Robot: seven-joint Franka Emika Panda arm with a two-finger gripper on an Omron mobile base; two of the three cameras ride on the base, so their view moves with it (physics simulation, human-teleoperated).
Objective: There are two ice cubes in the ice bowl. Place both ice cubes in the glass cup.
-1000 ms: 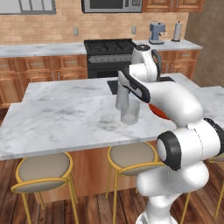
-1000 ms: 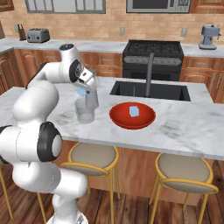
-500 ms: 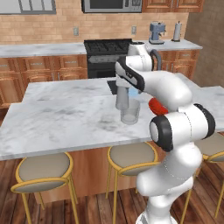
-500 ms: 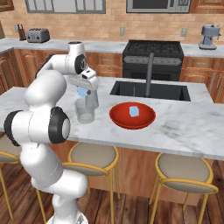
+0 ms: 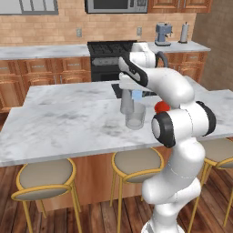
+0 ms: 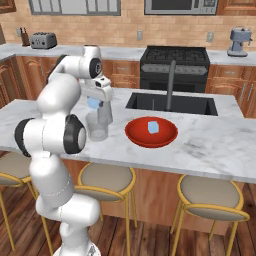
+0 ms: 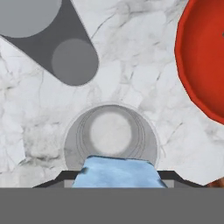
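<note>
Gripper (image 6: 94, 102): jaws clamped on one ice cube (image 7: 118, 172), pale blue and translucent, wider than the finger tips that pinch its two sides. Held directly above the glass cup (image 7: 110, 139), the cube overlapping the near part of the cup's rim in the hand view; from the right base view the cube hangs just above the mouth, apart from the glass.

Glass cup: short, clear, straight-sided tumbler with a wide mouth, upright on the marble counter (image 6: 210, 145). Appears empty; the pale round bottom shows through with nothing blue in it.

Step in hand, as judged: delivery of the first cube, with the hand poised over the cup and release not yet made. The next move calls for the cube to sit squarely over the mouth, then the jaws to part so it drops inside; a small shift toward the cup's centre may help, since the cube reads as near the rim.

Second ice cube (image 6: 153, 128): resting in the ice bowl (image 6: 137, 133), beside the cup.

Ice bowl: round, shallow, bright red, wider than the cup, near it but not touching.

Grey capped cylinder (image 7: 74, 62): just behind the cup, taller, apart from it.
</note>
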